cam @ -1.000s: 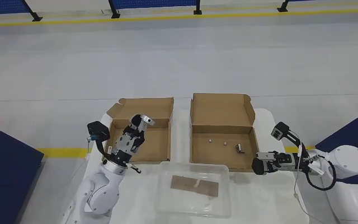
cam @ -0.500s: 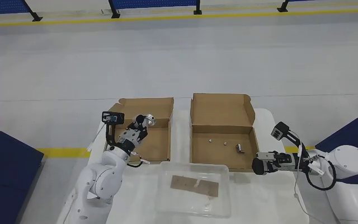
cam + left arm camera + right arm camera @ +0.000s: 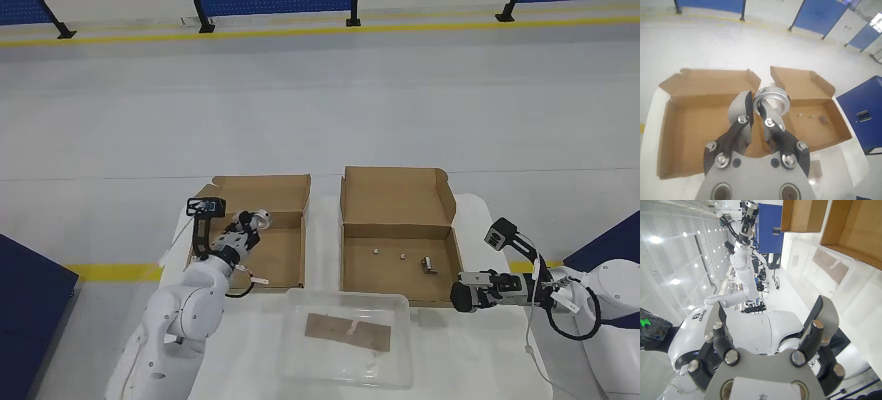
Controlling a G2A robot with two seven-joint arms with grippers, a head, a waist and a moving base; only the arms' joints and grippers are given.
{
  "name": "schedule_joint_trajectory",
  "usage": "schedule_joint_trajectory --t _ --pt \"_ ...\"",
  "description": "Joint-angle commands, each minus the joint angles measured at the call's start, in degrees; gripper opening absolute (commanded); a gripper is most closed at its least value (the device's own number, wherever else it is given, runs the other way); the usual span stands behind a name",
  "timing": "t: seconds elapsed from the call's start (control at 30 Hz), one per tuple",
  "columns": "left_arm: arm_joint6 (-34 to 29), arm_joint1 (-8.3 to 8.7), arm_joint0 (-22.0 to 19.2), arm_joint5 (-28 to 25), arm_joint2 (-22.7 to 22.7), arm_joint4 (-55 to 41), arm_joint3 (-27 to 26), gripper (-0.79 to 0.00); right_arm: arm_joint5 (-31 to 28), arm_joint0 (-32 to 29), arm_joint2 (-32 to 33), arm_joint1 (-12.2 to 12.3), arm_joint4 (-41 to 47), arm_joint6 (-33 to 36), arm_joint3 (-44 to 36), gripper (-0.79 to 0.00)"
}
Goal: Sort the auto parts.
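left wrist view: left jaws nipped on metal collar (image 3: 772, 91) rim, over left box (image 3: 687, 123); thin hold, collar may slip, bounce out. right jaws wide, empty.

The ring (image 3: 776, 93) is silver, the left box (image 3: 280, 255) and right box (image 3: 395, 272) brown, the bin (image 3: 295, 350) clear, the table (image 3: 470, 350) white.
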Motion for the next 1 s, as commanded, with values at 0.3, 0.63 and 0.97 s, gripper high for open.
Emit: schedule_joint_trajectory --t 0.3,0.63,0.97 --pt "-17.4 -1.07 -9.7 13.4 4.3 2.7 9.3 -0.785 0.0 0.0 0.0 0.0 0.0 0.0 0.0 0.000" --pt "-24.2 -1.43 -13.9 15.0 7.1 6.7 14.2 -0.785 0.0 0.0 0.0 0.0 0.0 0.0 0.0 0.000" --pt "-36.5 -4.11 -27.5 17.7 14.1 5.3 34.2 -0.785 0.0 0.0 0.0 0.0 0.0 0.0 0.0 0.000"
